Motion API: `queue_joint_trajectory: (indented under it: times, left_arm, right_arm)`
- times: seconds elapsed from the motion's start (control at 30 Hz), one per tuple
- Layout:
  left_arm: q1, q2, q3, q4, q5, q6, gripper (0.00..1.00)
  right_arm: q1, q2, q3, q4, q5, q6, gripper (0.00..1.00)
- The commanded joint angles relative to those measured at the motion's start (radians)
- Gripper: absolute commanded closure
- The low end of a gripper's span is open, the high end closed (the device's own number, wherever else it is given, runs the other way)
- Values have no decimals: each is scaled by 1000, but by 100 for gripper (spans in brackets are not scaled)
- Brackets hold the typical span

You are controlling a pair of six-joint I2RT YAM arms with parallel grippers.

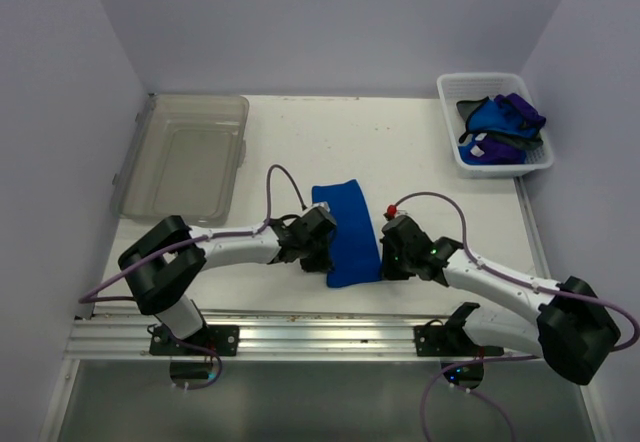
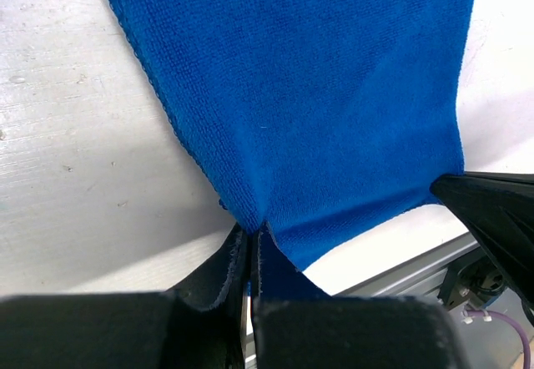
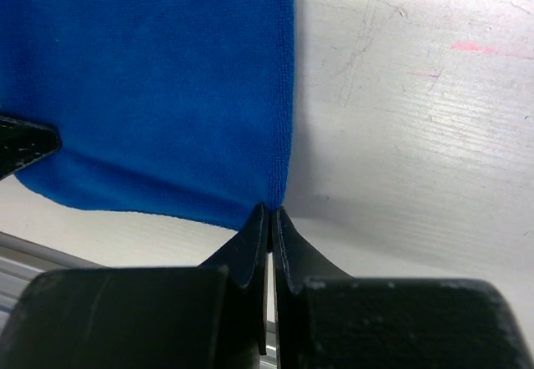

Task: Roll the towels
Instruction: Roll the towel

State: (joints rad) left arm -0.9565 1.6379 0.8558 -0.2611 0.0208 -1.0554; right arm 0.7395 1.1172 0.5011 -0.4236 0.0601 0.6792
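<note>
Blue towel (image 1: 347,227) pinched for rolling
Left end effector (image 2: 253,234) and right end effector (image 3: 272,213) each clamp a corner, cloth spread ahead, likely for an even roll.

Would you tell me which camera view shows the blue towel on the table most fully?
The top view: it alone takes in nearly the whole towel, edge to edge. Each wrist view shows only the near end, one corner pinched by the left claw, the other by the right claw.

Two white arms (image 1: 235,245) with black joints (image 1: 160,262), looping purple cables (image 1: 283,176), black left hand (image 2: 250,237) and right hand (image 3: 271,215).
</note>
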Motion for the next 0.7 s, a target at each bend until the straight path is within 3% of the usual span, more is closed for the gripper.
queue_joint_trajectory:
  times: [0.0, 0.23, 0.67]
  left_arm:
    - [-4, -24, 49, -61, -25, 14, 100]
    - [5, -20, 86, -87, -25, 28, 100]
    - [105, -12, 68, 3, 194, 44, 100]
  right_arm:
    - [1, -25, 66, -46, 32, -3, 100]
    - [3, -14, 142, -63, 50, -21, 100]
    - [-41, 131, 252, 2, 46, -79, 100]
